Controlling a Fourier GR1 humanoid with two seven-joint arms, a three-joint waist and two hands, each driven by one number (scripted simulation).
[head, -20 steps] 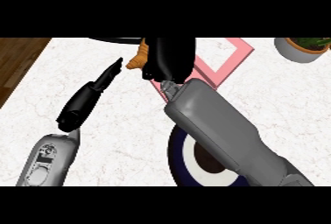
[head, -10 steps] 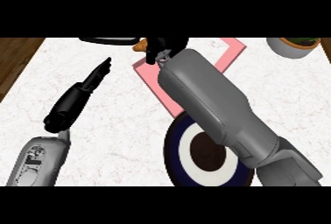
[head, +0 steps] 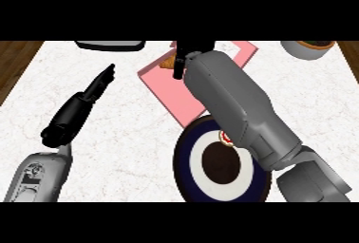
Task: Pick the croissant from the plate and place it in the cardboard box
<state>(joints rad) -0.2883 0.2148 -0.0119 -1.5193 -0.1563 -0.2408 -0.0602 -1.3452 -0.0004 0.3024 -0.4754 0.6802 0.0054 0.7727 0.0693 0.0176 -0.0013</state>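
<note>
White marbled surface (head: 133, 142), wood floor showing at both far corners.

Left side: left robot hand (head: 79, 110) lay out over the surface, fingers straight and pointing away, holding nothing. Looked idle.

Far edge, left of centre: dark grey object (head: 111, 45), mostly cut off, couldn't identify it.

Centre: pink flat panel (head: 179, 97) on the surface. Task says cardboard box; nothing else there looked like one, so I took that as the target. Near edge of it ran under the plate side.

Right robot hand (head: 188, 53) sat at the far end of that panel, fingers curled over a small orange-brown piece, the croissant (head: 168, 62). Only a sliver showed beside the fingers. Grey forearm hid the rest.

Near centre-right: plate (head: 188, 166), dark blue rim, white ring, dark centre, no croissant on it.

Far right corner: grey pot (head: 308, 49), cut off.

Judgement: pick done, carry about done, croissant over the target. Left: release and pull the arm back.
</note>
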